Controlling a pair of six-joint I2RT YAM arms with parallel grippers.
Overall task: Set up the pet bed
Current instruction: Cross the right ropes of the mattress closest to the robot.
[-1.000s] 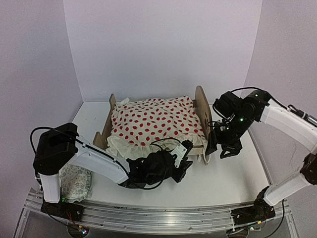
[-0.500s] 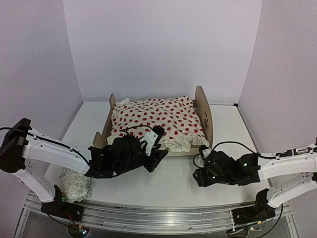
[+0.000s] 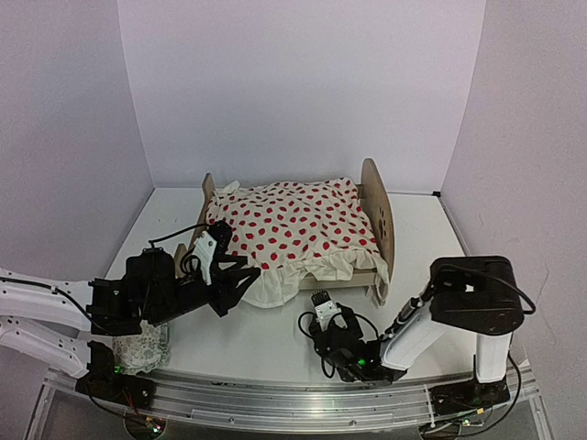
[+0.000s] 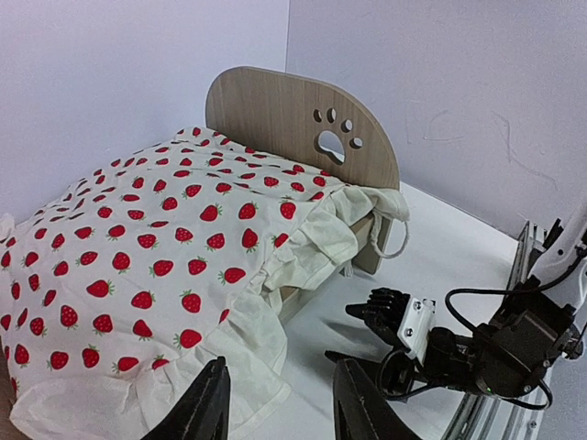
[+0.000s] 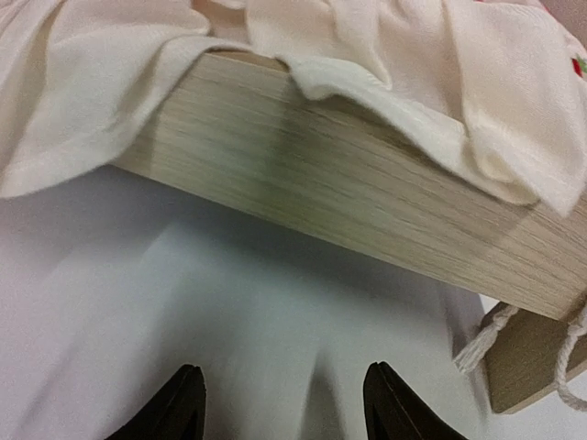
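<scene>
Now left fingers have backed off the blanket

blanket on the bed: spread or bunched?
Spread. The blanket covers the bed end to end, and its ruffled edge hangs over the near side.

No legible text, label or number in any view.

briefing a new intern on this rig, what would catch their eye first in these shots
The cream ruffled blanket dotted with red strawberries stands out first, draped over the pet bed mid-table and spilling off its near side. Next comes the paw-print cutout in the rounded headboard. Then the left gripper and right gripper, both open and empty, the left raised at the bed's near-left corner, the right low in front of the bed's near side.
</scene>
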